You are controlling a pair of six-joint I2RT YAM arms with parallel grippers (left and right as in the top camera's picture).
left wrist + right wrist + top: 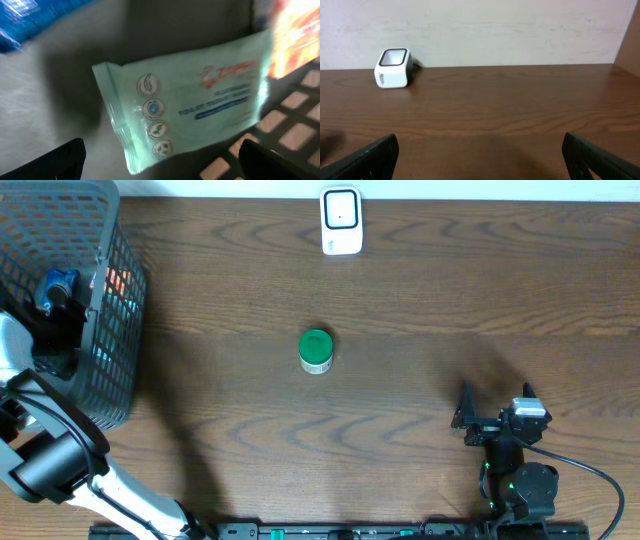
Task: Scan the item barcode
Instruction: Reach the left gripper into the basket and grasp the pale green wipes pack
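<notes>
From above, the left arm reaches into a grey mesh basket, and the basket hides its gripper. The right gripper sits well above the desk, jaws spread wide with nothing between them. A green-lidded jar stands upright ahead of it and well off to its left. The white scanner stands farther ahead still, near the far edge.

The left wrist view is blurred. The left gripper is open as wide as it goes and holds nothing. Its two dark fingertips stand at either side of a pale green pack of wipes. The pack lies flat just ahead of and beneath the gripper, printed face up. Its long axis runs across the gap between the fingers, rising towards the right finger. A column of round icons sits near the end by the left finger. I cannot tell whether the fingers touch it. A blue packet lies beyond the left finger and an orange one beyond the right.

From the right wrist, the scanner stands ahead and left of the wide-open, empty right gripper.
</notes>
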